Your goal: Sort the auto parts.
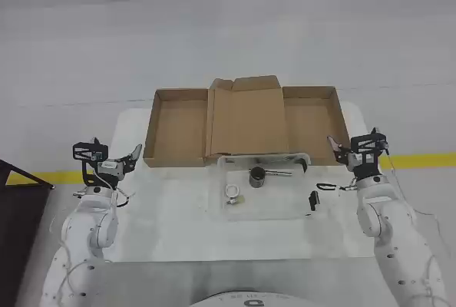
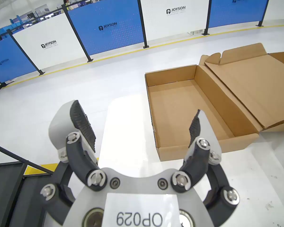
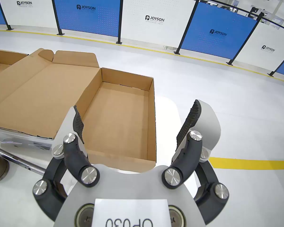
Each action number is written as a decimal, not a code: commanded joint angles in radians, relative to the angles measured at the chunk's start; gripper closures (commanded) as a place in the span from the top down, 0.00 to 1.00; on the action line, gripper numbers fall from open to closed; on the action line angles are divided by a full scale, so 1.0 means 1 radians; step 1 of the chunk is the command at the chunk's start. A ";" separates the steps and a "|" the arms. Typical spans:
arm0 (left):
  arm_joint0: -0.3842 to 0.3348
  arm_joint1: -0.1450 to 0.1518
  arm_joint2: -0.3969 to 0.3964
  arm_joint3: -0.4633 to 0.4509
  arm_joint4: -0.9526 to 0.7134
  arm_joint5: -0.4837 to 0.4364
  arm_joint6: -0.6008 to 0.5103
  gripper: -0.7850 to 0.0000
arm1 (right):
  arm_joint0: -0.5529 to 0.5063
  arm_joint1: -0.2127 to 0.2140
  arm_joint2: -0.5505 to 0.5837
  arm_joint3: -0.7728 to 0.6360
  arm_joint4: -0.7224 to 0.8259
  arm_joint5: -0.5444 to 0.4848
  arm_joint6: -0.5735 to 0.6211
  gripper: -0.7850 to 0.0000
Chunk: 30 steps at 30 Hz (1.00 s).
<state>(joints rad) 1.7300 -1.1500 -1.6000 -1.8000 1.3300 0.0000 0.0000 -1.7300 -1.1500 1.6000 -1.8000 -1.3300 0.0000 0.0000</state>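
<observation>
Left gripper [image 2: 137, 115] and right gripper [image 3: 136, 109] hang spread wide and empty at the frame's left and right. Mid-frame between them, a clear tray [image 1: 215, 206] holds a dark cylinder [image 1: 257, 177], metal rod [image 1: 282, 173] and white ring [image 1: 232, 192], just below open cardboard boxes [image 1: 174, 130].

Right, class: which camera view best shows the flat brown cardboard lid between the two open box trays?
Top view: the flat brown cardboard lid appears whole, from above. Both wrist views catch it obliquely, with one end cut off at the frame edge.
</observation>
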 commanded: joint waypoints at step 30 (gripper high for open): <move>0.000 0.000 0.000 0.000 0.000 0.000 0.000 1.00 | 0.014 -0.002 -0.134 -0.094 -0.106 -0.165 0.094 1.00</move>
<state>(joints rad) 1.7300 -1.1500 -1.6000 -1.8000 1.3300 0.0000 0.0000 -1.7130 -1.1519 1.4718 -1.8929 -1.4488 -0.1412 0.0934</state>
